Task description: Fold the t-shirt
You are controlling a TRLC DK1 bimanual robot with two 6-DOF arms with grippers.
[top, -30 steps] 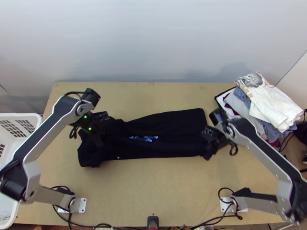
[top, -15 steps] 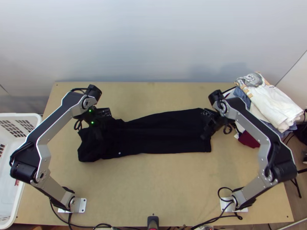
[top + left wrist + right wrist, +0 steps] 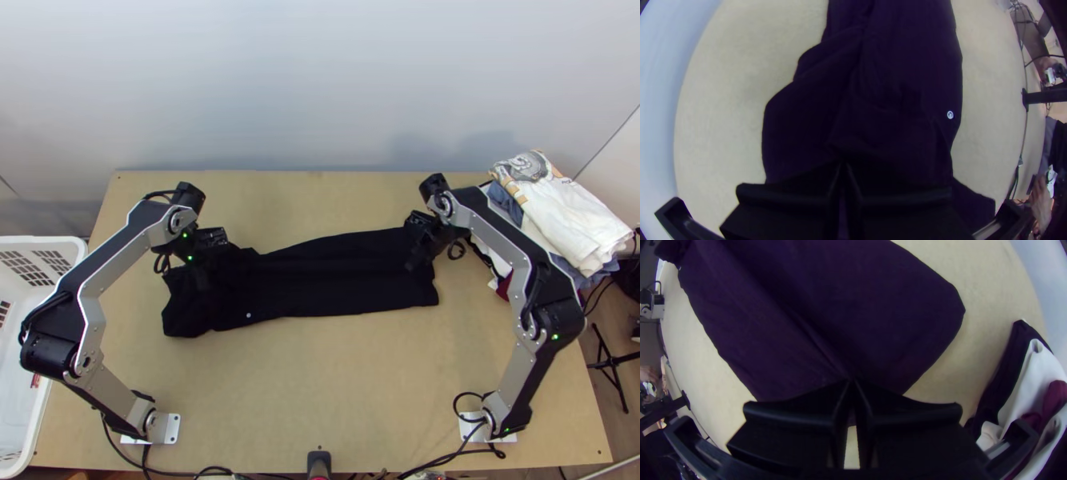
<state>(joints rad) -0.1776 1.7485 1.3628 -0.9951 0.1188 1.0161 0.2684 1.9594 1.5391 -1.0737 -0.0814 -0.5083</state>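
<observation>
The black t-shirt [image 3: 336, 276] lies lengthwise as a long folded strip, its left end bunched and a small white dot near the near edge. In the top view my left gripper [image 3: 205, 282] is over the bunched left end; in the left wrist view the left gripper [image 3: 843, 165] is shut on dark cloth [image 3: 907, 66]. My right gripper [image 3: 413, 266] is at the strip's right end. The right wrist view has the right gripper [image 3: 851, 381] shut on the t-shirt [image 3: 880, 306], with creases running from its fingertips.
A pile of clothes [image 3: 560, 216] sits at the table's right back corner, close to the right arm. A white basket [image 3: 60, 248] stands off the left edge. Bare tabletop [image 3: 320, 376] lies between the arm bases. A person's hand [image 3: 1041, 200] is beyond the table.
My right gripper has moved toward the back and slightly left. The strip's near edge at the right has shifted back, and the blue print is now covered. The left gripper has moved only a little.
</observation>
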